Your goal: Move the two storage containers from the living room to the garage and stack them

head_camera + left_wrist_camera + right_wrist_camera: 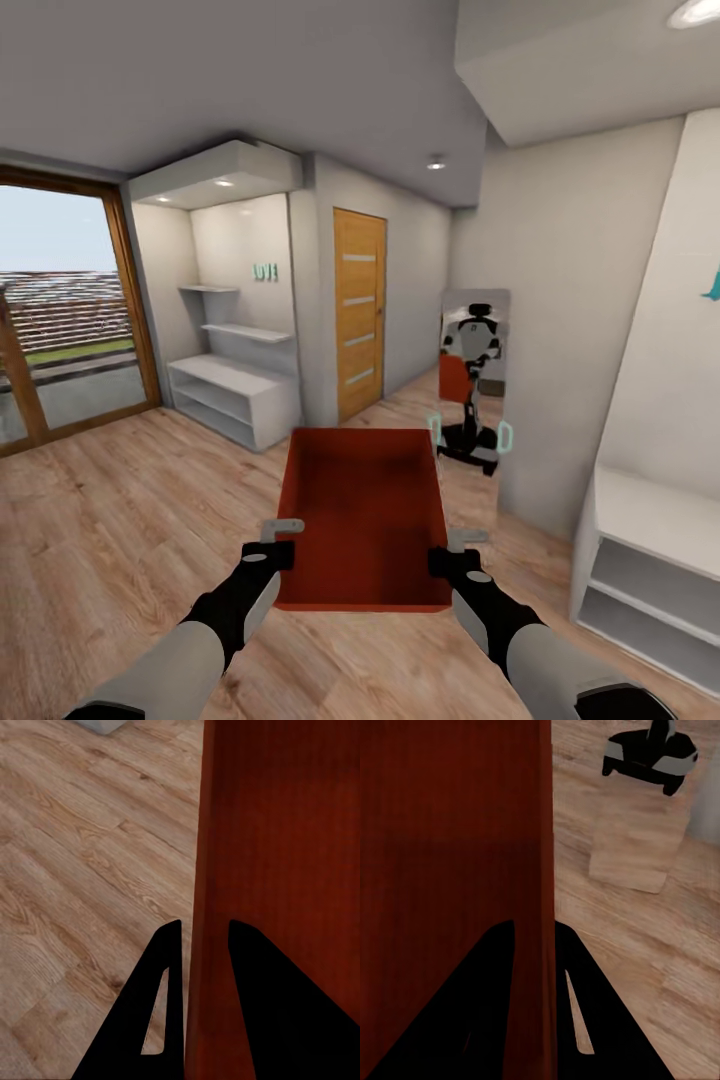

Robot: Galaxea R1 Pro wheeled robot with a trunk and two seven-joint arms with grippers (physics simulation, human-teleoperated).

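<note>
Red bin (365, 515) held level above the wood floor (120, 540), nothing inside. Left gripper (197, 945) clamped on its left wall, right gripper (534, 937) clamped on its right wall, one finger inside and one outside each.

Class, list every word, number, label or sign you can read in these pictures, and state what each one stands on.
Small teal sign on the alcove wall above the shelves: too blurred to read.
Teal mark on the white panel at right: cut off, no readable text.
Red-orange storage container: no text.
</note>
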